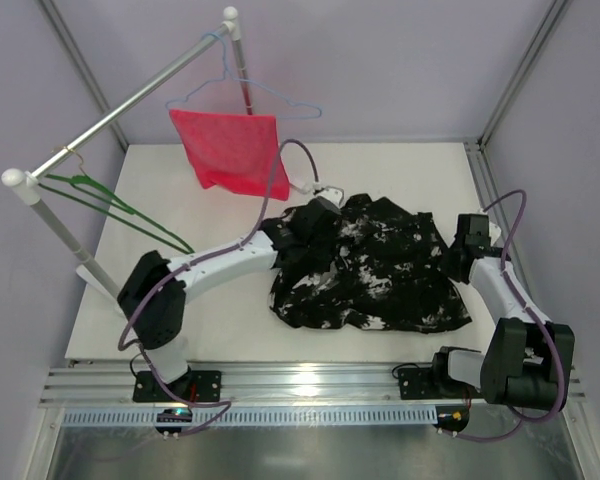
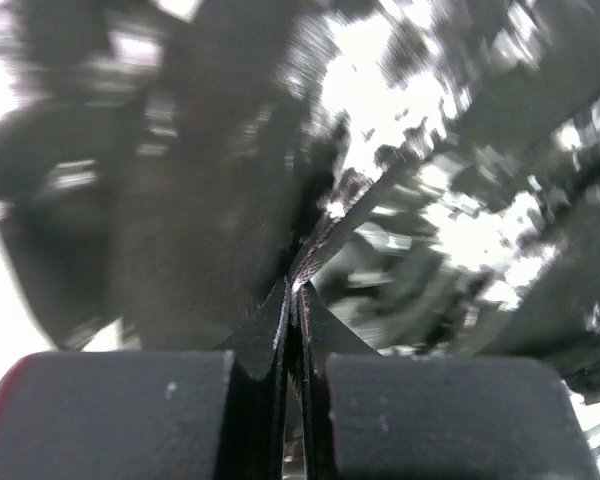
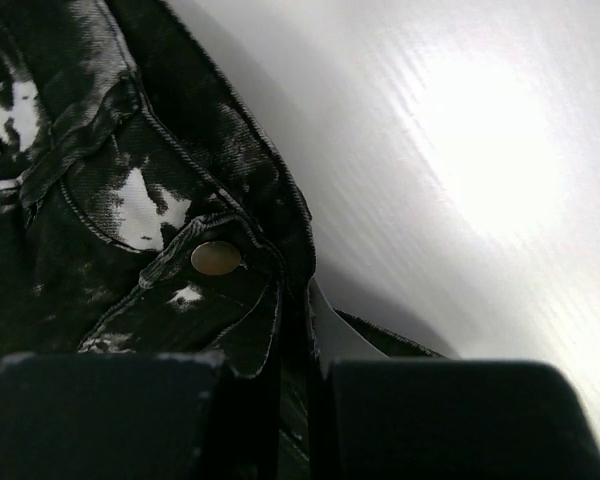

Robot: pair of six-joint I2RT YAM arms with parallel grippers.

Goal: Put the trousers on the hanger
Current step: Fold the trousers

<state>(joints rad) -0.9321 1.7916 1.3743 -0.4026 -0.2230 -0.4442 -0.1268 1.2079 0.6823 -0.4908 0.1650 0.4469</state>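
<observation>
While pinched shut by left fingers (image 2: 292,320) and right fingers (image 3: 298,390), one black white-splotched fabric trousers (image 1: 370,265) lies on table (image 1: 110,320); metal rail (image 1: 130,97) carries two hangers: thin green hanger (image 1: 120,203), pale blue hanger (image 1: 285,100).

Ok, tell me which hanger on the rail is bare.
The green hanger, at the left end of the rail; the pale blue hanger carries the red cloth.

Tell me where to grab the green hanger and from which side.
Probably the lower corner of the hanger, where its two wires meet and point out over the table. Come from the table side, jaws across the wire: it hangs slanted off the rail, and the post stands by its other end.
</observation>
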